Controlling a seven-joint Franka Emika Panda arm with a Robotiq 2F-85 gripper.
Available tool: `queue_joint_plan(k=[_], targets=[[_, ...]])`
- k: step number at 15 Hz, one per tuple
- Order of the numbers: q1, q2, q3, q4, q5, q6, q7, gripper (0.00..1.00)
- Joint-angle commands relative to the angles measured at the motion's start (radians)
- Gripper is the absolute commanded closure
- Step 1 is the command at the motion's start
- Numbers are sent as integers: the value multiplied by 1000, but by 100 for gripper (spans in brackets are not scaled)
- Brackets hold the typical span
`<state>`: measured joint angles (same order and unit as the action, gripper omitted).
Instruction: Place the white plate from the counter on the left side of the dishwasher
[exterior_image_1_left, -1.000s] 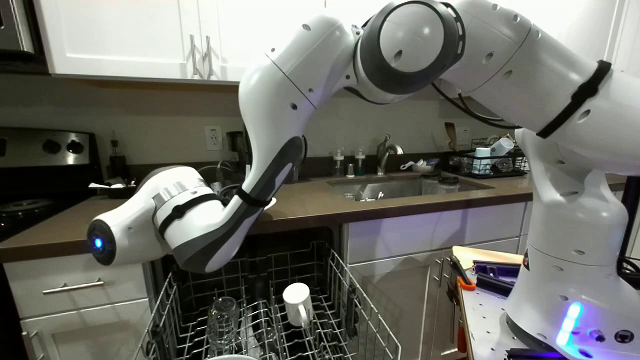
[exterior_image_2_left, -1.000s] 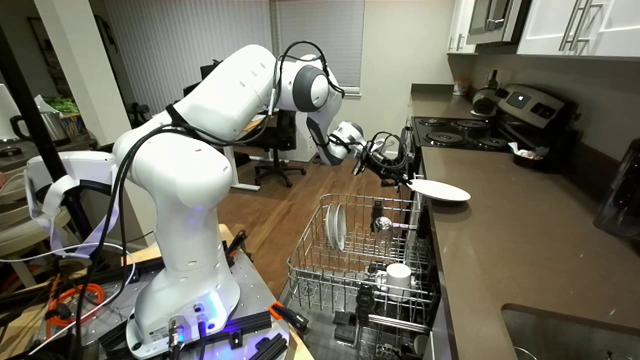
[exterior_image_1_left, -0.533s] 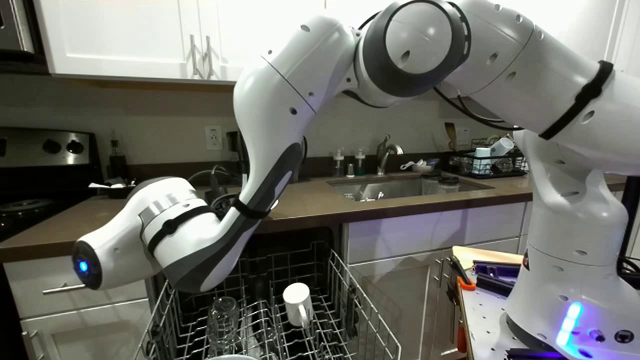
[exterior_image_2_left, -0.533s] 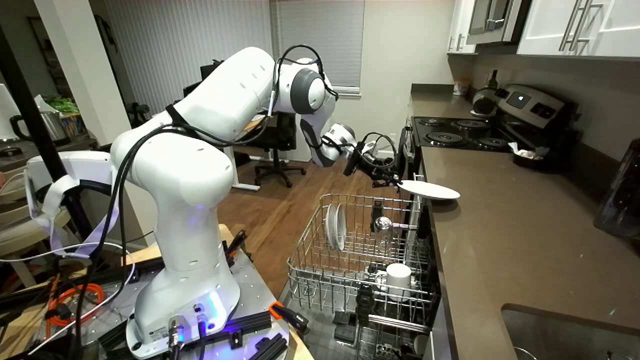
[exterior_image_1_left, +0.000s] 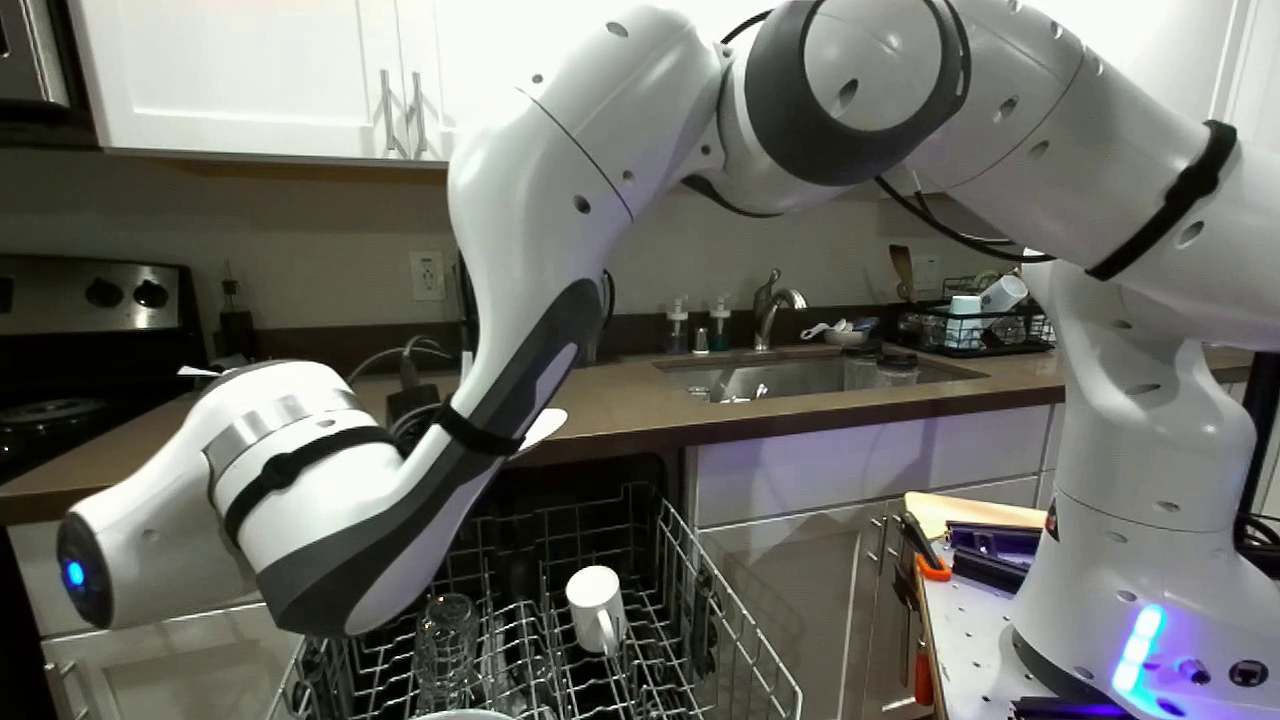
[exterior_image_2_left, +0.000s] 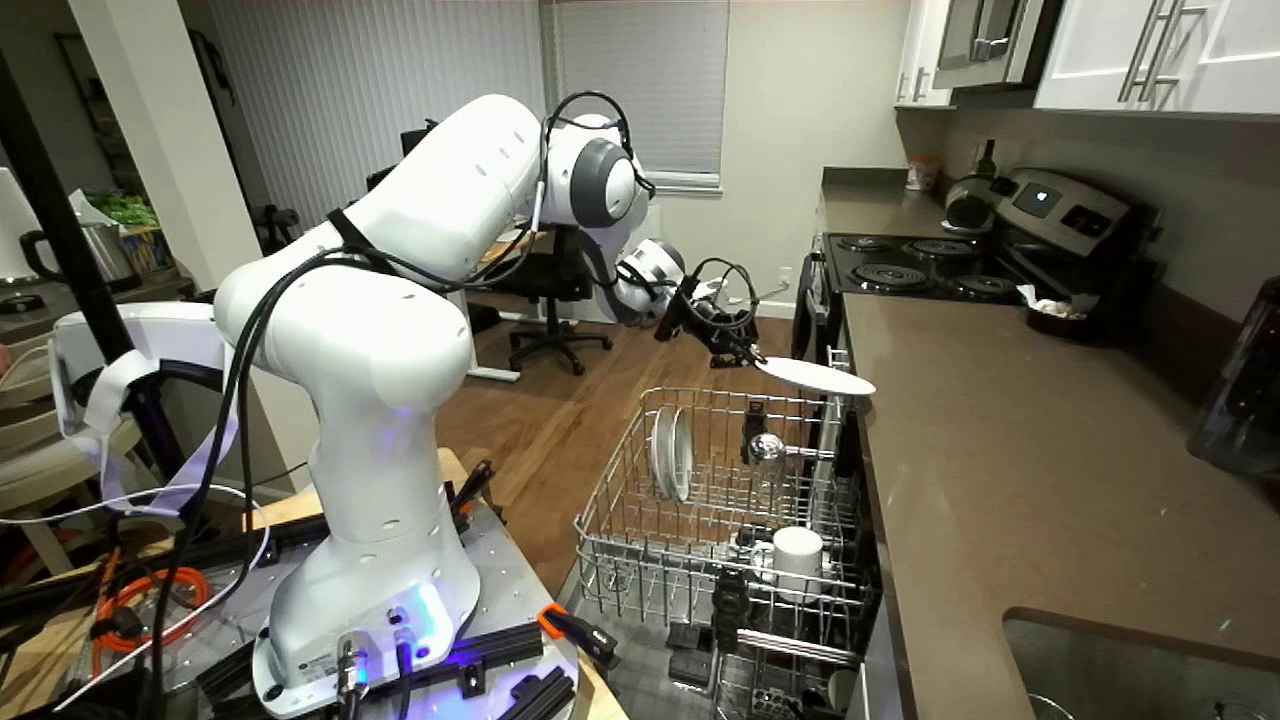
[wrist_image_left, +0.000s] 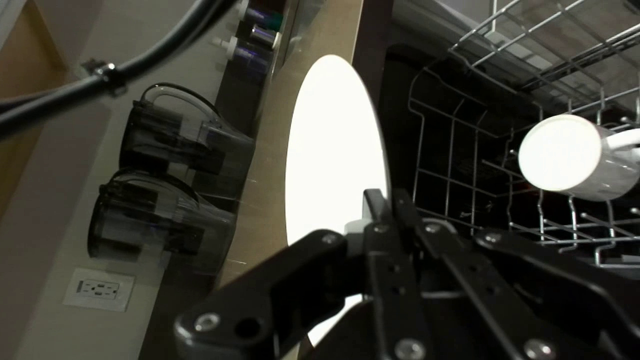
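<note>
My gripper (exterior_image_2_left: 758, 360) is shut on the rim of the white plate (exterior_image_2_left: 816, 377). The plate is held out nearly flat, tilted slightly, in the air. In an exterior view it overlaps the front edge of the dark brown counter (exterior_image_2_left: 1000, 450) and the back corner of the dishwasher rack (exterior_image_2_left: 650, 552). In the wrist view the fingers (wrist_image_left: 392, 197) pinch the edge of the plate (wrist_image_left: 330, 145), with the rack to the right. In an exterior view the arm hides the gripper and most of the plate (exterior_image_1_left: 543, 428); the rack (exterior_image_1_left: 733, 603) is pulled out below.
The rack holds a white cup (exterior_image_1_left: 595, 608), a clear glass (exterior_image_1_left: 446, 640) and upright plates (exterior_image_2_left: 670, 455) on its far side. A sink (exterior_image_2_left: 1150, 655), a stove (exterior_image_2_left: 930, 265) and clear pitchers (wrist_image_left: 170, 220) are along the counter. White cabinets (exterior_image_1_left: 250, 80) hang above.
The arm has drawn the plate off the counter, leftward in an exterior view, toward the rack. The gripper stays shut on the plate. The rack and its contents have not moved.
</note>
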<state>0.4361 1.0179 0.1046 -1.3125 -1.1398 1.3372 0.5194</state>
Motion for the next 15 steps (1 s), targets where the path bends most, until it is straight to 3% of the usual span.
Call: queue_joint_plan(k=[1,7,15], targets=[[7,-20,16,6,63,-28,4,95],[-3,-67,30,-44,121,52,40,95],[-38,-197,22,-222,123,337,258,95]])
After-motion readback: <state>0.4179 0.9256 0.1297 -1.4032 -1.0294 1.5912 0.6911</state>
